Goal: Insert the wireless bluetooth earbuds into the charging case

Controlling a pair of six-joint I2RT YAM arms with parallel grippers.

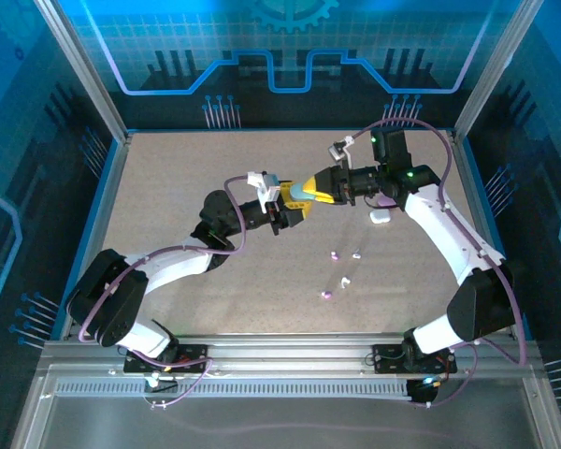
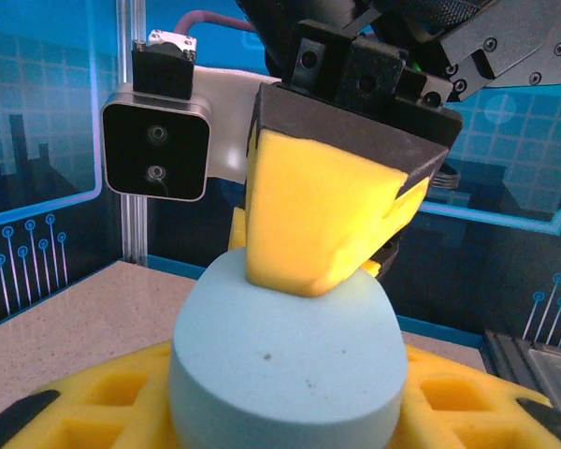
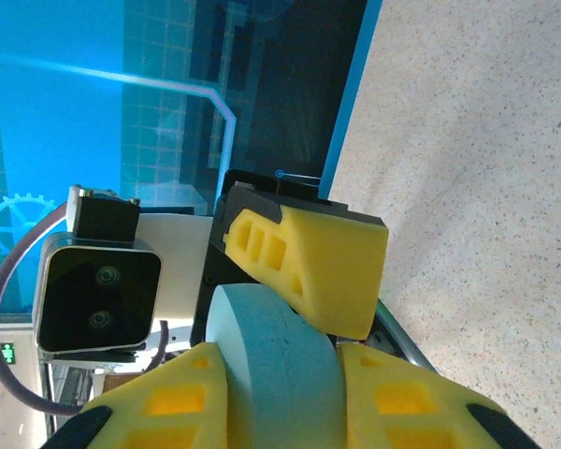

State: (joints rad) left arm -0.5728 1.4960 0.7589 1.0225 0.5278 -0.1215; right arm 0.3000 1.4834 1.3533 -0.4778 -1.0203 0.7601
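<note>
Two grippers meet at one smooth, pebble-shaped light blue charging case (image 1: 304,191): we see the left fingers (image 2: 449,398) and the right fingers (image 3: 407,402), yellow-padded, the left opening and the right clenched on it above the speckled bench (image 1: 168,187). Opposed pulls could twist it loose. The tiny plastic earbuds (image 1: 334,253) lie scattered on the bench below.

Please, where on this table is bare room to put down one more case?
Bare: the far-left part of the table, between its left edge and the left arm; also the near middle, between that arm and the earbuds. Crowded: right of centre, where the earbuds and the white case lie.
</note>
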